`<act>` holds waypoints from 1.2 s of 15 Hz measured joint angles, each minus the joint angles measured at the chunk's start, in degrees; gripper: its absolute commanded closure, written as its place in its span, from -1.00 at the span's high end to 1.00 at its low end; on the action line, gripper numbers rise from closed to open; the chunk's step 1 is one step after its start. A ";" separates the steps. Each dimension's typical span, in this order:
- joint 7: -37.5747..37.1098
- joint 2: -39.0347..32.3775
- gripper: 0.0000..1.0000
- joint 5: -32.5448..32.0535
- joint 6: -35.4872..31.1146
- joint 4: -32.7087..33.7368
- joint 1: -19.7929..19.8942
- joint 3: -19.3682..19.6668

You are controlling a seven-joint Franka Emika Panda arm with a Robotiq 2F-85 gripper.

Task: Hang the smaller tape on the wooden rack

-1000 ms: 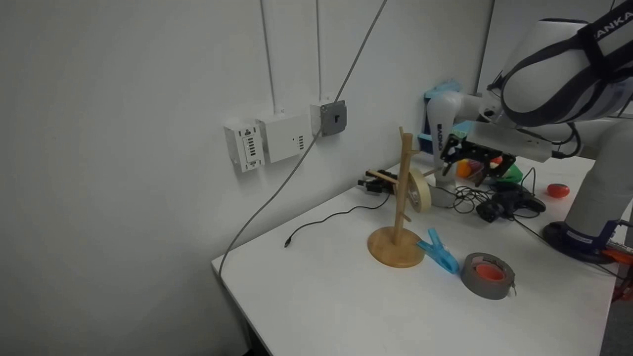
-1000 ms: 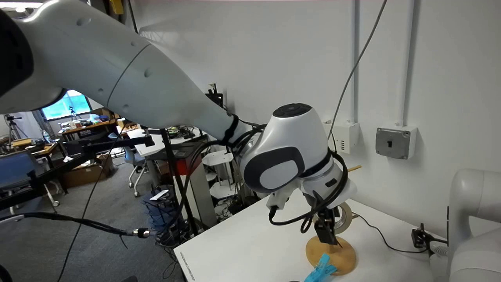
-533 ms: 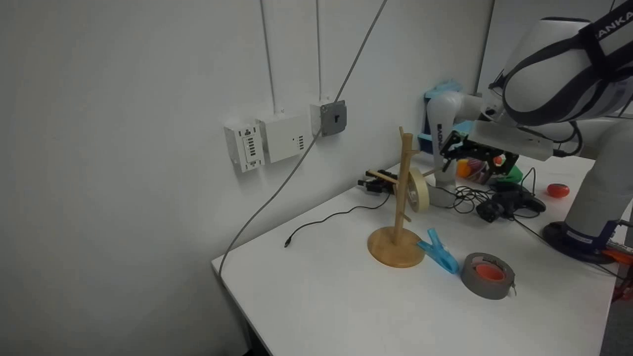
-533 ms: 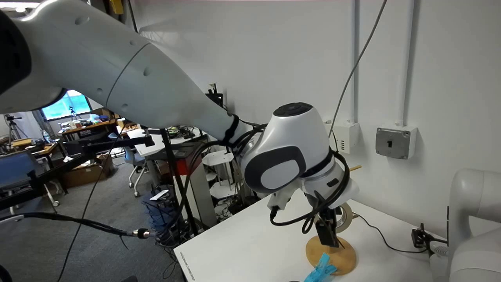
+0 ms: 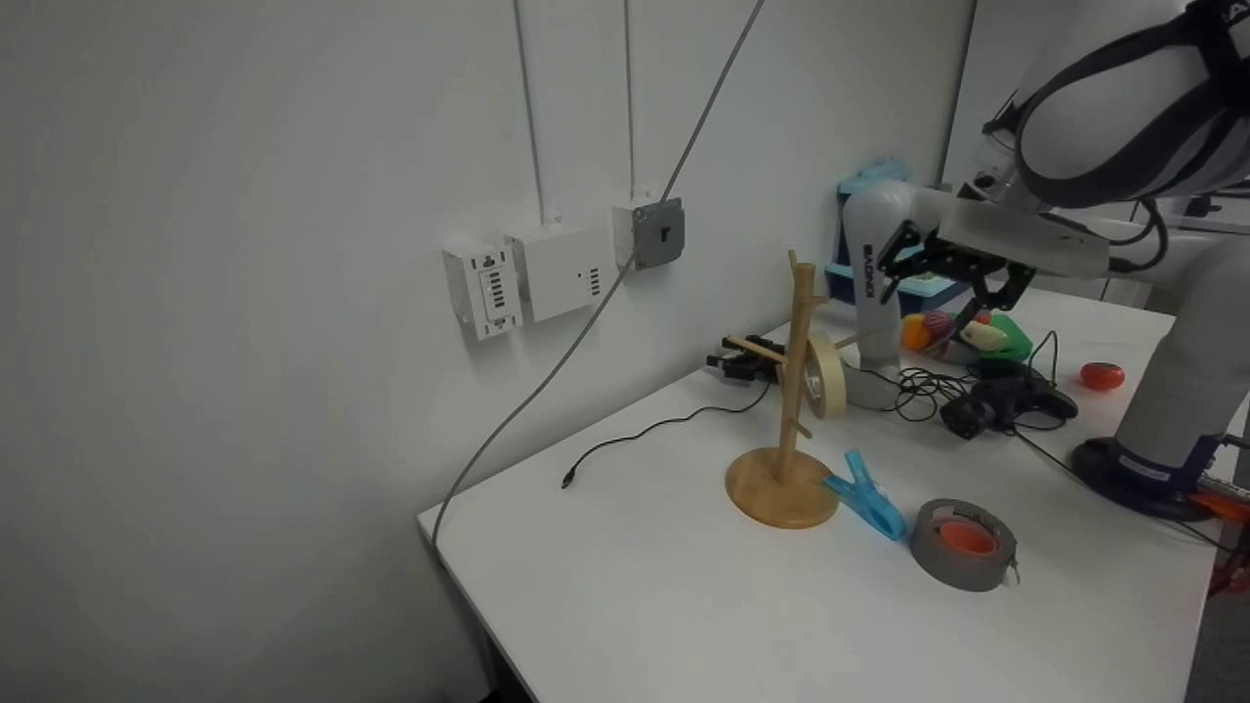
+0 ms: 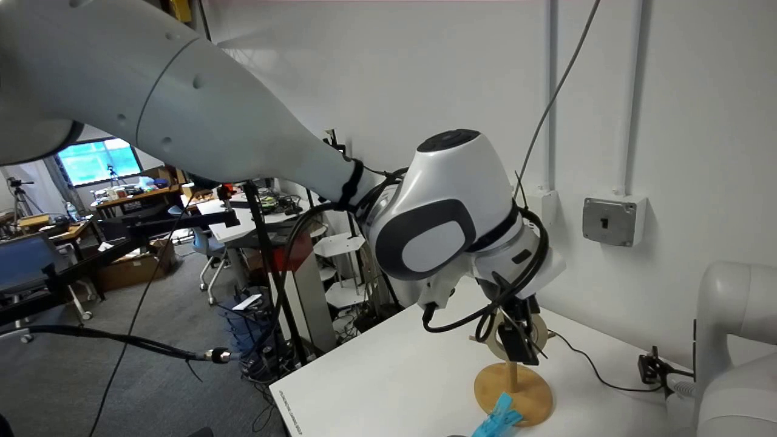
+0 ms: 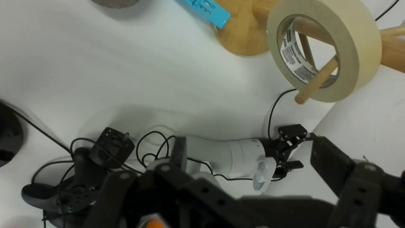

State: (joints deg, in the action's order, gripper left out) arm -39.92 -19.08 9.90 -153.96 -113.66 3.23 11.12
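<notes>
The smaller tape (image 5: 827, 376) is a cream ring hanging on a side peg of the wooden rack (image 5: 793, 391). In the wrist view the peg passes through the open centre of the tape (image 7: 349, 69), and the post is behind it. The rack's round base (image 6: 513, 400) lies flat on the table. My gripper (image 5: 925, 309) is open and empty, apart from the tape and higher than it, on the side the peg points to. In an exterior view the gripper (image 6: 521, 345) partly hides the tape (image 6: 539, 334). Both fingers (image 7: 253, 158) are wide apart in the wrist view.
A blue clip (image 5: 869, 500) lies against the rack's base, beside a grey roll (image 5: 937, 557) with a reddish core. A white second arm (image 5: 874, 264), black cables with a controller (image 5: 1006, 400), a green bowl (image 5: 1016, 342) and a red object (image 5: 1102, 376) are behind.
My gripper and arm have risen and drawn slightly away from the rack. The tape stays hanging on its peg. The rack, clip and grey roll have not moved.
</notes>
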 measured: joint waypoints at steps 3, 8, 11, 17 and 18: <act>0.22 2.36 1.00 -0.13 0.00 -0.10 0.02 0.14; 1.22 6.37 1.00 -0.17 -0.01 -0.61 0.02 0.11; 2.07 8.58 1.00 -1.45 -0.27 -1.60 0.02 -0.07; 5.86 13.51 1.00 -3.60 -4.98 -6.97 0.01 -1.40; 6.94 14.33 1.00 -3.60 -6.24 -8.15 0.00 -1.84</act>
State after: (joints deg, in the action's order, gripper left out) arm -32.97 -4.75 6.30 -160.20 -121.81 3.24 9.28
